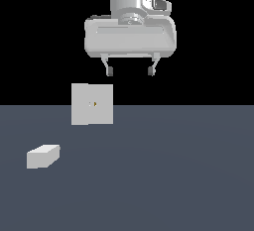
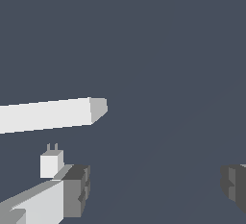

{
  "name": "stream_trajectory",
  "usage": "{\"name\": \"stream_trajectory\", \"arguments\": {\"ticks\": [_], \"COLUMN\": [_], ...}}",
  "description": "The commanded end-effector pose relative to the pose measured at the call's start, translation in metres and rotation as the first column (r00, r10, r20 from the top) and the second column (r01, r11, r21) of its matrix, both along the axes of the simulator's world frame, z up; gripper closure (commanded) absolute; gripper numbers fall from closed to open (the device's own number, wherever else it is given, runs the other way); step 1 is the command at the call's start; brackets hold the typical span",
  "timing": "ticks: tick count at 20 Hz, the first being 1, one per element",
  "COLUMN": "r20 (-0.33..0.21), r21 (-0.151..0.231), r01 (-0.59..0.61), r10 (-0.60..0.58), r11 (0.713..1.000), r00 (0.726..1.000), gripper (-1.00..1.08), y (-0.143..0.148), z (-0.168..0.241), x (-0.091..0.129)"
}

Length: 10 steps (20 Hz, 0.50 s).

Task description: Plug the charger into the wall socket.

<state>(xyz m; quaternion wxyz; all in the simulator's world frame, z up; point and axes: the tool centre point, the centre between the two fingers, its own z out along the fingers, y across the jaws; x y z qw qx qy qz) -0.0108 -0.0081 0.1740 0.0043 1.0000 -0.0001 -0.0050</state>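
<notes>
1. The floor (image 1: 188,175) is one flat grey-blue surface; everything else sits on it or hangs above it.
2. The one gripper (image 1: 130,71) hangs high above the floor, up and toward the exterior view's right of the wall socket. Its two fingers (image 1: 108,68) are spread wide with nothing between them.
3. The single wall socket (image 1: 92,104) is a flat square plate held upright clear above the floor, its face with the small dark centre mark turned to the exterior camera. The wrist view shows it edge-on from above, as a long pale bar (image 2: 48,115).
4. The single charger (image 1: 43,156) lies on the floor, nearer the exterior camera than the wall socket and toward the exterior view's left of it, well apart. Its long axis runs level, slanting away toward the exterior view's right.
5. Only the wrist view shows two small prongs on the charger (image 2: 51,163), pointing toward the wall socket; the exterior view shows a plain block.
</notes>
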Motion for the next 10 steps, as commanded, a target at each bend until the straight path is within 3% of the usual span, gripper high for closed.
{"name": "stream_trajectory", "arguments": {"ticks": [1, 10], "r20": [0.0, 0.02], "r21": [0.0, 0.001], "r01": [0.0, -0.001], "r10": [0.0, 0.001], "r11": [1.0, 1.0], "r00": [1.0, 1.0], "gripper": [-0.92, -0.92], "y": [0.0, 0.01], "z": [0.0, -0.007], "x": [0.0, -0.006]}}
